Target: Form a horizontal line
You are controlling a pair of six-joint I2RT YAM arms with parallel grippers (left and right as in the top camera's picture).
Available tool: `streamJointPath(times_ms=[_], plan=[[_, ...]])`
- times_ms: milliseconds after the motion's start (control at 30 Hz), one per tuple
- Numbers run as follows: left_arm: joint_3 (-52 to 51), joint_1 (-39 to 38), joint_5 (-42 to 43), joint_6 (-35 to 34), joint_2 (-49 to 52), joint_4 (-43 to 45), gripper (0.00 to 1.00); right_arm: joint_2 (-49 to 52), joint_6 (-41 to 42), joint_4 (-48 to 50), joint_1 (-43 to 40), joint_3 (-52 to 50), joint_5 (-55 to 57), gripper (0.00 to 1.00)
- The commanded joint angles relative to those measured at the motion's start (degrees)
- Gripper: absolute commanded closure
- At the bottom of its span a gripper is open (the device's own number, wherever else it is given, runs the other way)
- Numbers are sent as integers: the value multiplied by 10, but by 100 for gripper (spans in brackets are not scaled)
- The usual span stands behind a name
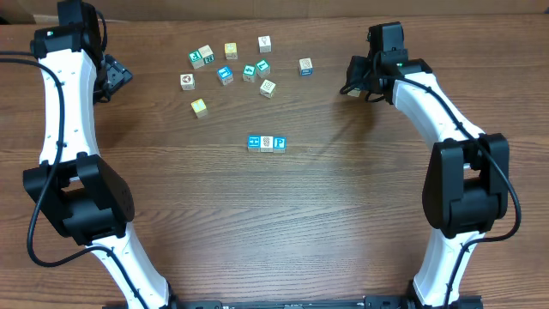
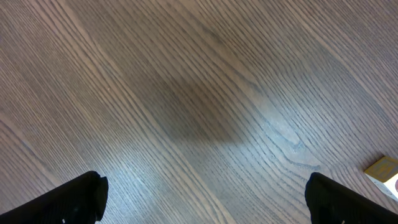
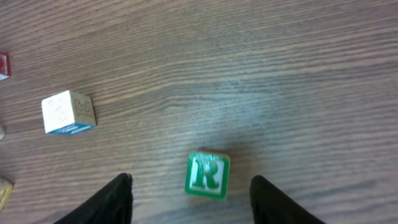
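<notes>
Overhead, we see the horizontal line (image 1: pixel 267 142) near the middle of the desk (image 1: pixel 283 223). It holds three small cubes set side by side and touching. From left to right their top faces are blue, white with a grey picture, and blue with a letter.

A scatter of loose cubes (image 1: pixel 249 72) lies well apart from the row, toward the far edge of the desk. The left tool (image 1: pixel 118 75) sits to the left of that scatter, and the right tool (image 1: pixel 353 84) sits to its right. Both are far from the row.

From the right wrist view, the right tool (image 3: pixel 191 180) stands part open, its two dark fingers (image 3: pixel 115 199) on either side of a green R cube (image 3: pixel 207 175). Bare wood shows between the cube and each finger, so nothing is gripped. The cube rests flat on the desk with its letter face up. A white cube (image 3: pixel 68 112) with a blue lower face lies farther off to the left, apart from the tool.

From the left wrist view, the left tool (image 2: pixel 205 193) is spread apart, with only wood grain between its fingers (image 2: pixel 68 199). A tan cube (image 2: pixel 385 173) peeks in at the right edge, outside the fingers.
</notes>
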Motion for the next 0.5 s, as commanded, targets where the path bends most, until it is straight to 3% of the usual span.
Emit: streamJointPath(times_ms=[0, 167, 300, 467], plan=[[4, -5, -6, 2, -4, -1, 0, 41, -1, 19, 3, -3, 1, 40], [4, -5, -6, 2, -4, -1, 0, 89, -1, 49, 3, -3, 1, 41], [4, -5, -6, 2, -4, -1, 0, 94, -1, 59, 3, -2, 1, 48], [4, -5, -6, 2, -4, -1, 0, 89, -1, 60, 3, 3, 1, 49]])
